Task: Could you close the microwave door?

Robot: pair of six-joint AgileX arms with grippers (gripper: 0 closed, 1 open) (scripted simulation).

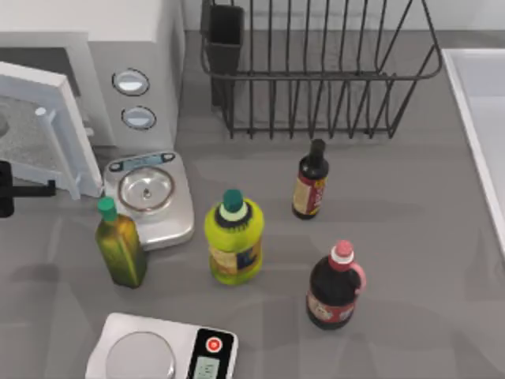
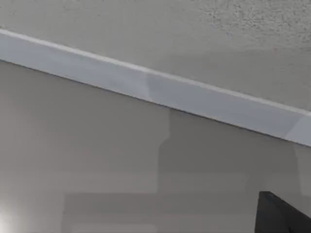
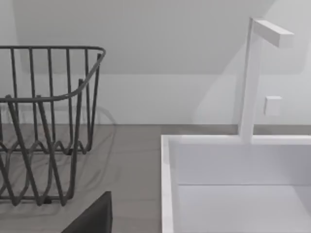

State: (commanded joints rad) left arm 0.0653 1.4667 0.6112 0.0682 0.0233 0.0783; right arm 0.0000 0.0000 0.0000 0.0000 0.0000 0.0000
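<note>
The microwave (image 1: 95,63) stands at the far left corner of the desk (image 1: 410,237), and the microwave door (image 1: 43,126) hangs open from it, swung out toward the near side so that its white frame and grey speckled window face mainly the near side and only slightly left, with the small white bar handle (image 1: 49,126) standing off the panel. I judge the door to be a stiff, light panel that turns freely on its hinge, so it needs no grasp at all: a steady push on the flat outer face near the free edge, away from the hinge, should swing it home, and the smooth frame could let a contact slide if the push comes at a slant. The left gripper (image 1: 16,189) sits at the left edge of the desk, just beside the door's lower free corner; whether its fingers are wide or narrow I cannot tell. The right arm is parked by the sink (image 3: 233,160), and its fingers' state cannot be told either. Counted: one microwave with one door and two round knobs (image 1: 131,81), two kitchen scales (image 1: 150,193), four bottles (image 1: 233,241), one wire dish rack (image 1: 316,71) and one sink.
</note>
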